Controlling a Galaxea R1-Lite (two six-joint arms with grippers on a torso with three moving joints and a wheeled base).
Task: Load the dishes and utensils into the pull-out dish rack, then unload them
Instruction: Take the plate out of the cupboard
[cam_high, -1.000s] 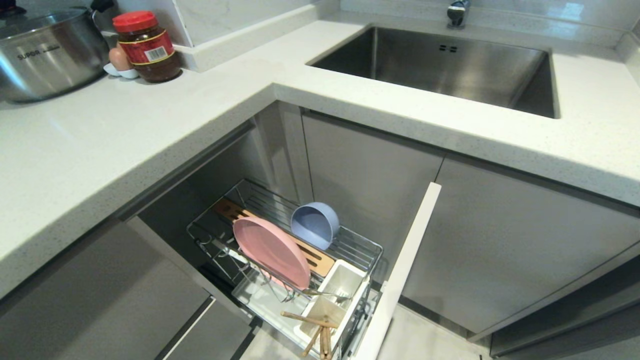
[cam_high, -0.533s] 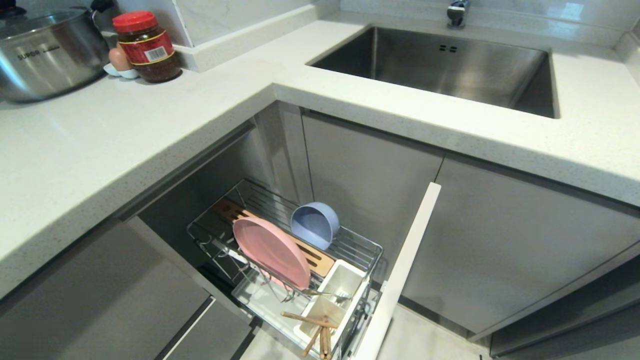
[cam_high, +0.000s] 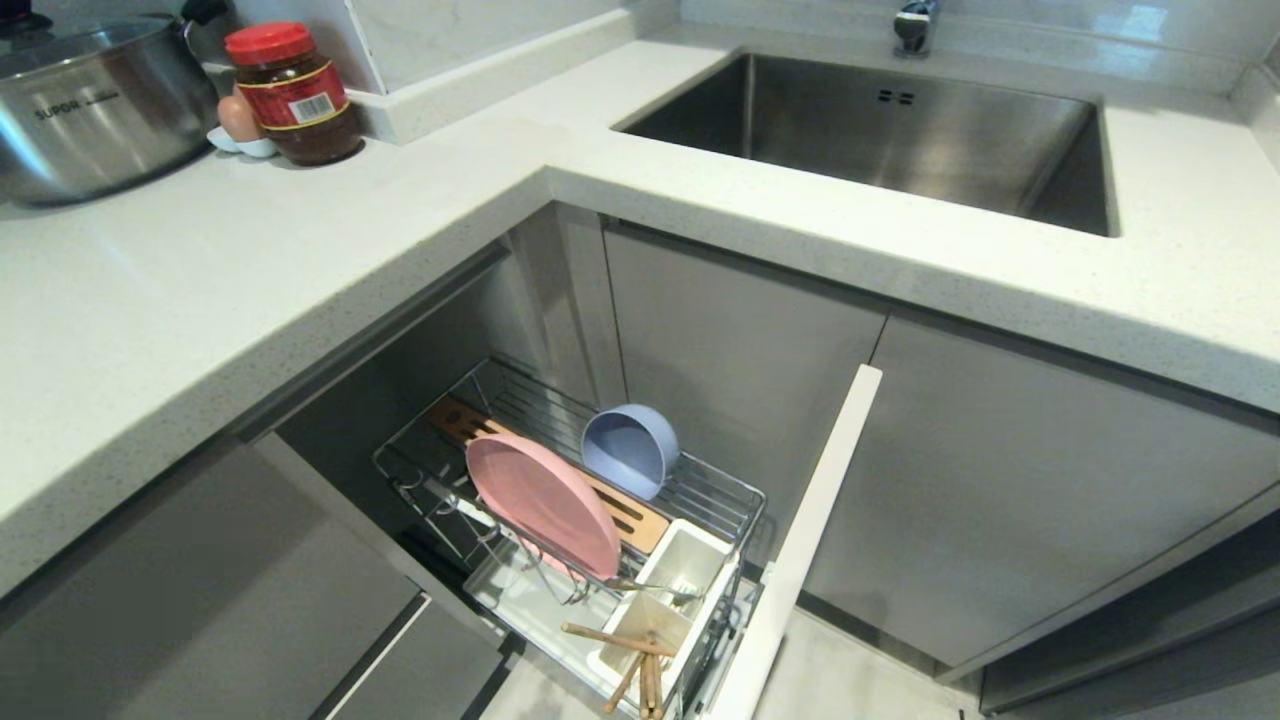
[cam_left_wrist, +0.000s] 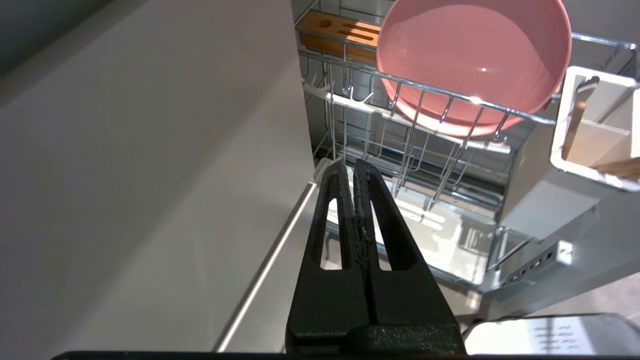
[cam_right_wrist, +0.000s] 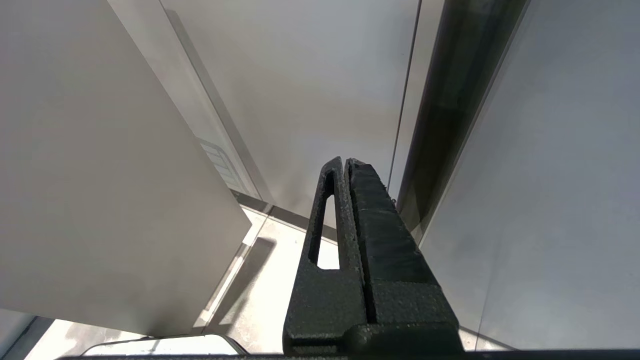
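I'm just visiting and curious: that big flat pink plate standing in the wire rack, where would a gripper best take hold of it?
Probably by the upper rim of the large flat pink plate, coming down from above. It stands on edge, leaning in the chrome wire pull-out rack, so only the top edge is free; wires hem in the lower edge, and the pale-blue bowl stands close behind.

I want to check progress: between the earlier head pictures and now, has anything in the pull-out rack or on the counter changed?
Nothing has visibly changed. The flat pink plate, the pale-blue bowl and the wooden chopsticks sit in the chrome wire rack as before, and no arm shows in the head view.
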